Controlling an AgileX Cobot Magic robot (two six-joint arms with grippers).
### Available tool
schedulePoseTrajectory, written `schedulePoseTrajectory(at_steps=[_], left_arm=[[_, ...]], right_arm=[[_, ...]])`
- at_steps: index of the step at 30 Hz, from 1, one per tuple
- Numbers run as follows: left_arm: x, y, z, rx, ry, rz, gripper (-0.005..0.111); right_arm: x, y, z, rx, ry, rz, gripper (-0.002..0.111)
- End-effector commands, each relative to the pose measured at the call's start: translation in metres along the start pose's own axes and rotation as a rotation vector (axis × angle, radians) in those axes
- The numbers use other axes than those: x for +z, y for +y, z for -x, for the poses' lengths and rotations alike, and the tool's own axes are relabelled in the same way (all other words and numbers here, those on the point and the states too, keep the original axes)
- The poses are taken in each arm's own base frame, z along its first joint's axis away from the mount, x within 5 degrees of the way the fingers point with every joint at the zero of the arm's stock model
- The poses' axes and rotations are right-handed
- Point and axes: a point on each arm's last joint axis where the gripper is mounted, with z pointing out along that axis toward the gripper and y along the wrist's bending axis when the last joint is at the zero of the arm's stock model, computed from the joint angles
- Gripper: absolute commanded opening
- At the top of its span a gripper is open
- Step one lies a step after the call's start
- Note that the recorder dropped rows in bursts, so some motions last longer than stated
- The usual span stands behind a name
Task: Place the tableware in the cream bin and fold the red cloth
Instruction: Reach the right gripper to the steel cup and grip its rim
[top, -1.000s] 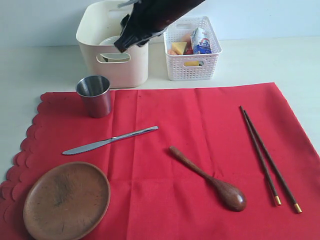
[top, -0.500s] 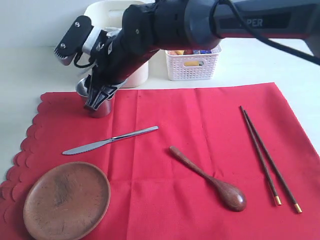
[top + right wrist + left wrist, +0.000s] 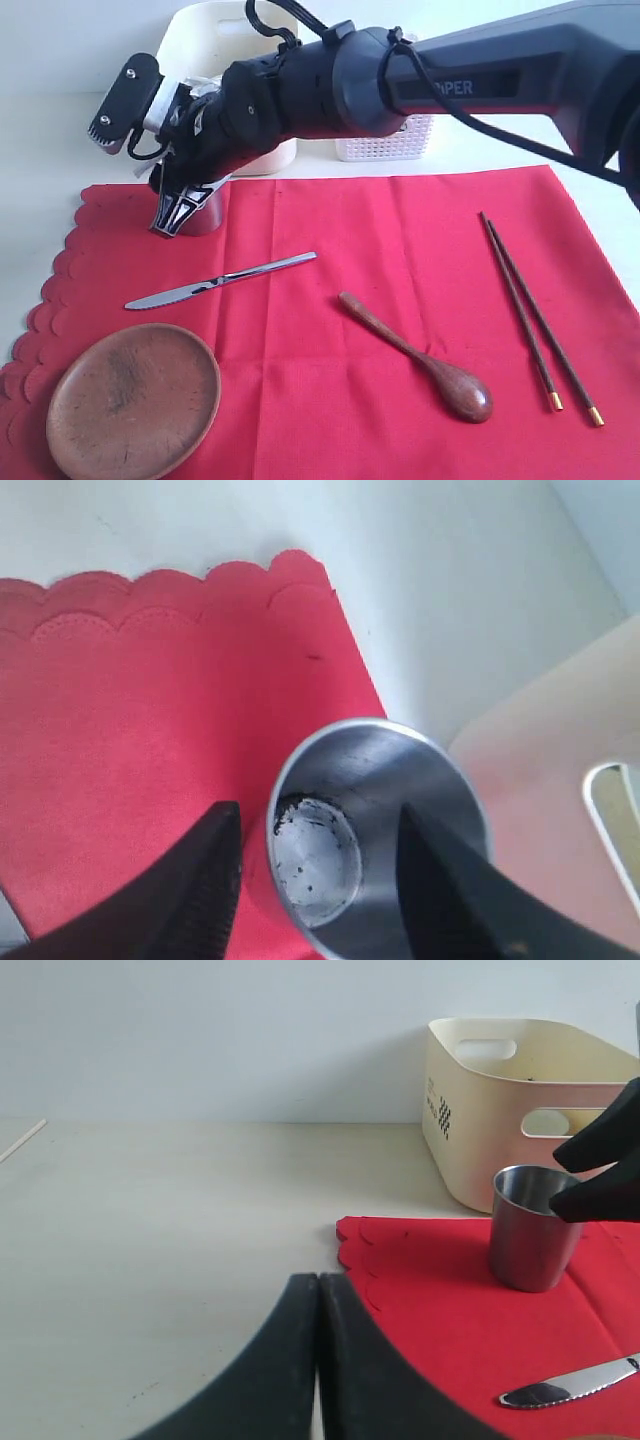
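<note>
Reaching across to left side, right arm (image 3: 450,85) angles down; right claw (image 3: 318,818) apart at steel cup (image 3: 400,770) rim; left claw (image 3: 318,1285) together.

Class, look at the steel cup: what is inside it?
In the steel cup, a bare bottom with dark specks shows; a finger of the right pincer hides part.

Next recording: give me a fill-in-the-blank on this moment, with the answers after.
The jaws of the right gripper, at the cup, are ___.
The left gripper is ___.
The knife lies on the ___ cloth.
The spoon lies between the knife and the ___.
Answers: open; shut; red; chopsticks.
</note>
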Motion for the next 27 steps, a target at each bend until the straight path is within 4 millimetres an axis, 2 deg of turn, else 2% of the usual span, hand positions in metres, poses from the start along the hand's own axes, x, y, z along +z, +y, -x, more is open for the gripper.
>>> schedulePoseTrajectory(at_steps=[1, 8, 13, 18, 23, 24, 27], left_arm=[[-0.001, 0.0, 0.002, 0.0, -0.015, -0.004, 0.003], [-0.001, 0.0, 0.002, 0.0, -0.015, -0.004, 0.003], [-0.001, 0.0, 0.002, 0.0, -0.015, -0.004, 0.003], [-0.001, 0.0, 0.002, 0.0, -0.015, -0.004, 0.003], [-0.001, 0.0, 0.002, 0.0, -0.015, -0.004, 0.003], [-0.001, 0.0, 0.002, 0.0, -0.015, -0.004, 0.003], [-0.001, 0.0, 0.002, 0.0, -0.015, -0.004, 0.003]], right_arm=[[0.004, 0.0, -0.001, 0.003, -0.012, -0.011, 0.047], [0.014, 0.003, -0.008, 0.019, -0.003, -0.003, 0.047], [0.031, 0.008, -0.019, 0.006, 0.005, -0.008, 0.047], [0.031, 0.007, -0.018, -0.02, -0.01, -0.021, 0.046], [0.031, 0.006, -0.018, -0.02, -0.014, -0.024, 0.027], [0.031, 0.006, -0.018, -0.02, -0.014, -0.024, 0.018], [0.031, 0.006, -0.017, -0.02, -0.017, -0.026, 0.004]])
